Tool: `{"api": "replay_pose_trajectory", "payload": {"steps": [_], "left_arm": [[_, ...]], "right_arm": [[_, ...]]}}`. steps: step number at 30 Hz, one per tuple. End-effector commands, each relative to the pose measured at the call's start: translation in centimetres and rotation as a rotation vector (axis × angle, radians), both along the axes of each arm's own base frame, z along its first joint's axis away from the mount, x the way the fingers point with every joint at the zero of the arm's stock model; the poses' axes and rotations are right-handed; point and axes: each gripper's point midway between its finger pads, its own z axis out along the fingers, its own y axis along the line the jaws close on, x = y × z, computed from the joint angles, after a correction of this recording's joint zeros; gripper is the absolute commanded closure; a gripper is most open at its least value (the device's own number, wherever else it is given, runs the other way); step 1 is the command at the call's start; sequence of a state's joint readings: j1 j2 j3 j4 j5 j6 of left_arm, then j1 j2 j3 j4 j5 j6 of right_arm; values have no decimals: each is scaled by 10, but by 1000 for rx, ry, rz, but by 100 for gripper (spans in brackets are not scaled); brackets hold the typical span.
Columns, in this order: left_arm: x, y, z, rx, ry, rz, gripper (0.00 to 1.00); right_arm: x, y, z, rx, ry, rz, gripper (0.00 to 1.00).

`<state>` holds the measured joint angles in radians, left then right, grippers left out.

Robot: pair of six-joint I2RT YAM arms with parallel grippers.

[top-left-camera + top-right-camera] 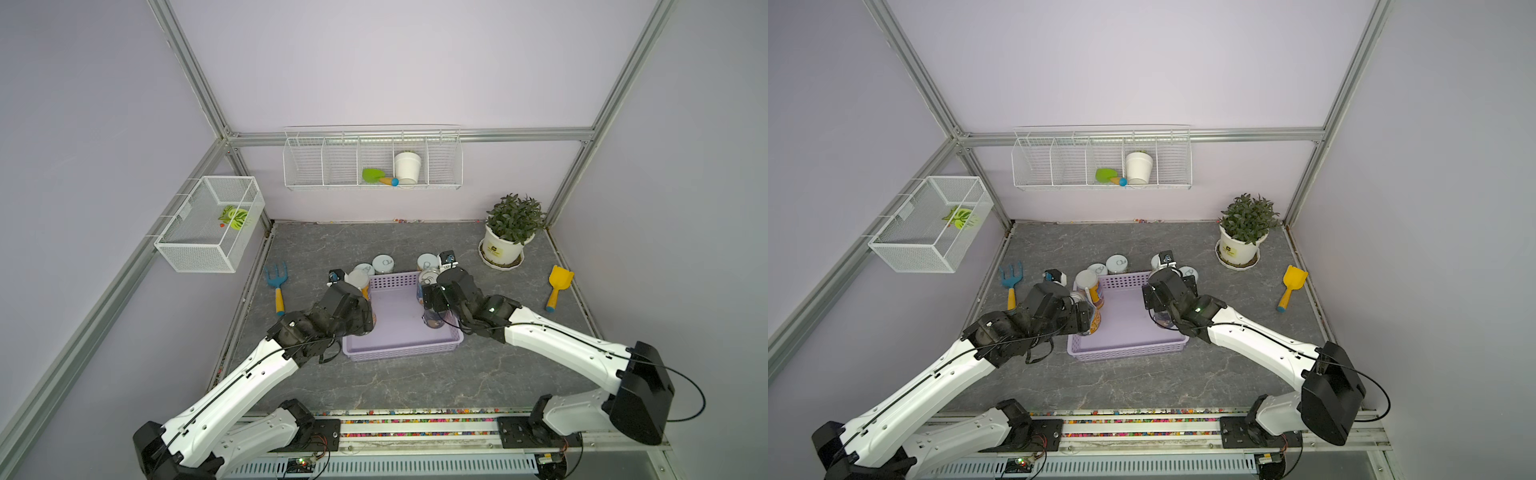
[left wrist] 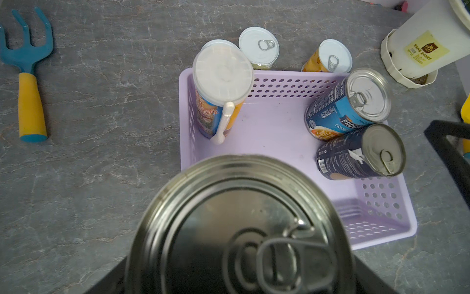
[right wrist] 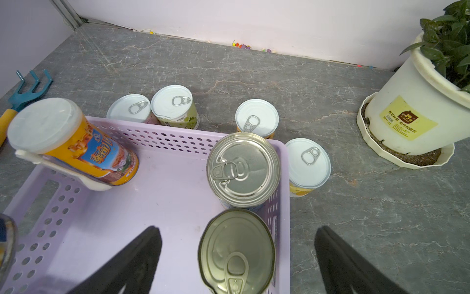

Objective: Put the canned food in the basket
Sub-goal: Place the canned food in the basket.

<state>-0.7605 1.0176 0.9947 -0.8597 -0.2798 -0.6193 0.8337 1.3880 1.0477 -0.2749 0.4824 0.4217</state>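
Left wrist view: left gripper (image 2: 240, 259) clamped on silver-topped can (image 2: 241, 216) at lilac basket (image 2: 183, 122) rim, right wrist view: right gripper (image 3: 237, 229) spread wide astride second can (image 3: 236, 252), untouched, both top views hide fingertips.

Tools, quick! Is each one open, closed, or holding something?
Left tool: holding a silver-topped can.
Right tool: open, its fingers on either side of a standing can in the basket, not touching it.

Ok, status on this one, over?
Left claw shut on a silver-topped can at the edge of the lilac basket. Right claw open, astride a dark-labelled can standing in the basket. Four white-lidded cans outside on the table. Nothing blocking.
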Motion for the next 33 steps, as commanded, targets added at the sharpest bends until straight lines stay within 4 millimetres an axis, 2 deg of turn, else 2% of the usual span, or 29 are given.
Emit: {"api": "replay_pose_trajectory", "payload": {"steps": [1,6,17,21,26,33], "left_arm": [[23,-20,20,-67,-102,-3,45],[43,-33,11,-41,-125,-3,45],[81,-43,-15,70,-89,74,44],[90,-42,-21,72,-83,87,45],[103,-31,-37,84,-54,129,45],[113,-34,-52,108,-33,129,45]], "right_arm": [[-2,-7,3,-9,-8,-15,2],[-2,-7,2,-12,-8,-17,2],[-1,-8,-2,-28,-5,-21,2],[-1,-8,-1,-30,-6,-20,2],[-1,-8,-2,-32,-4,-19,2],[1,-7,-4,-41,-2,-18,2]]}}
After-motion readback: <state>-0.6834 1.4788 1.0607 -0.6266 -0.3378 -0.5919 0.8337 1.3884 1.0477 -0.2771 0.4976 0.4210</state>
